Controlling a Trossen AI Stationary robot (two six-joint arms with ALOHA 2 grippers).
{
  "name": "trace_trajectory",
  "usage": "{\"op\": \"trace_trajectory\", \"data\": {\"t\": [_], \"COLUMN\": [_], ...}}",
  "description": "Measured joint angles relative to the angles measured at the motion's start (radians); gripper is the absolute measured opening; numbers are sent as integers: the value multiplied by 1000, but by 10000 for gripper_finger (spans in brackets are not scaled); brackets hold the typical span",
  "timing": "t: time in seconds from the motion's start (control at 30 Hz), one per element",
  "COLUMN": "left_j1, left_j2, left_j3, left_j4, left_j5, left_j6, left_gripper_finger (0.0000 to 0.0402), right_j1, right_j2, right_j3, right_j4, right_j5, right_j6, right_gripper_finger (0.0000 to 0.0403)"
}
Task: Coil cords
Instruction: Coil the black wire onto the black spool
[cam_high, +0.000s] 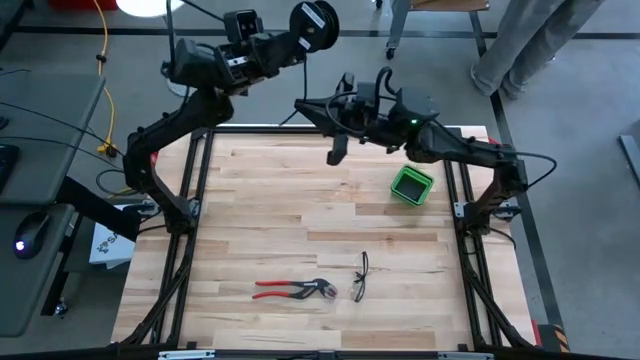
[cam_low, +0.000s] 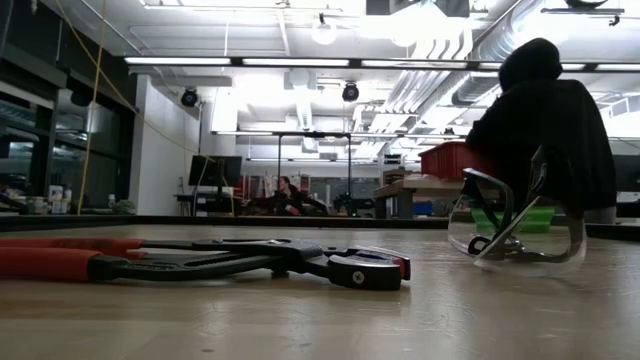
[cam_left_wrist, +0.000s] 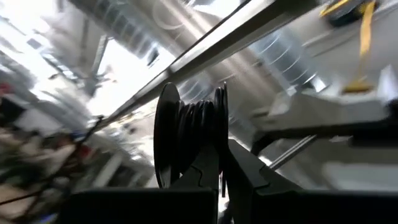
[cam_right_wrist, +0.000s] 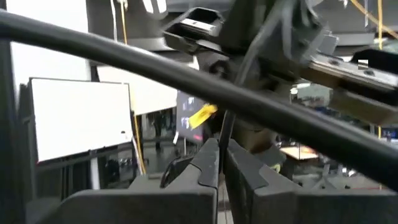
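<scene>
Fingers (cam_left_wrist: 208, 168) of the left gripper (cam_high: 297, 40) are pressed onto the reel (cam_high: 314, 22), pinching its black disc edge-on, with the turns of the cord (cam_left_wrist: 198, 124) wound between the two flanges just ahead of the fingertips. That gripper is raised beyond the table's far edge, over the grey floor, with the reel at its outer end.

Toward the table from it, and to its right, the right gripper (cam_high: 337, 150) hangs just over the far edge of the wooden table (cam_high: 300, 220). Its fingers (cam_right_wrist: 208, 165) are pressed together; a thin dark line runs up from between their tips in the right wrist view, though whether it is the cord I cannot tell.

Just beside the right arm, further onto the table, sits a small green bin (cam_high: 411, 185). Well apart from both grippers, near the table's front edge, lie red-handled pliers (cam_high: 293, 290) and, just to their right, clear safety glasses (cam_high: 361, 277). A person's legs (cam_high: 520, 40) stand on the floor past the far right corner.
</scene>
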Motion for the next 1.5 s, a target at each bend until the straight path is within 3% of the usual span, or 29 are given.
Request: {"op": "trace_trajectory", "data": {"t": [0.37,0.7,1.03,1.5], "left_j1": [79,95,36,-66], "left_j2": [-113,-203,-179,-100], "left_j3": [0,0,0,1], "left_j4": [-576,-1021,-1096,-1096], "left_j5": [118,263,399,504], "left_j6": [253,240,71,10], "left_gripper_finger": [1,1,1,1], "right_j1": [15,-1,-13,-13], "right_j2": [-122,-191,-191,-193], "right_j3": [0,0,0,0], "right_j4": [-317,-521,-531,-552], "right_j5": [-6,-5,-12,-27], "right_j6": [-13,-27,-54,-117], "right_gripper_finger": [1,0,0,0]}}
